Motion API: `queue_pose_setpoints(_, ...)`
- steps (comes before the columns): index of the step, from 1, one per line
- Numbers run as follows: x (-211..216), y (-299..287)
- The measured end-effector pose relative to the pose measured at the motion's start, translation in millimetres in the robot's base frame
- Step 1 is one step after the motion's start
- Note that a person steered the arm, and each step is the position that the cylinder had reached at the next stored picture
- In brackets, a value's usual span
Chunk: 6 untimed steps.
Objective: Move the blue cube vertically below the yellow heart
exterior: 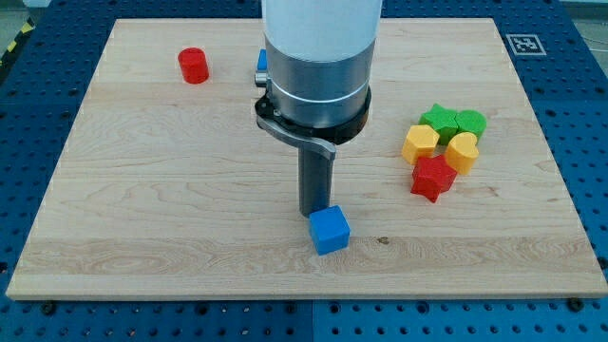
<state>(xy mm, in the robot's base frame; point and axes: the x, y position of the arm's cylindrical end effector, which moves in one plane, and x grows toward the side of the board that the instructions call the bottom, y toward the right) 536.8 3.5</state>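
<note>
The blue cube (330,230) lies on the wooden board (171,190) near the view's bottom centre. My tip (314,213) stands just above and slightly left of the cube, touching or nearly touching its upper edge. The yellow heart (463,151) lies in a cluster at the view's right, well to the right of and above the cube. The arm's wide body (316,66) hides the board behind it.
Beside the heart lie a yellow hexagon-like block (420,143), a red star (432,178) and two green blocks (453,121). A red cylinder (193,65) stands at the top left. Another blue block (260,61) peeks from behind the arm.
</note>
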Motion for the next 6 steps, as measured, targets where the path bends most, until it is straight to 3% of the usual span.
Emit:
queue_pose_setpoints(1, 4, -51)
queue_pose_setpoints(2, 32, -48)
queue_pose_setpoints(4, 44, 30)
queue_pose_setpoints(6, 19, -38)
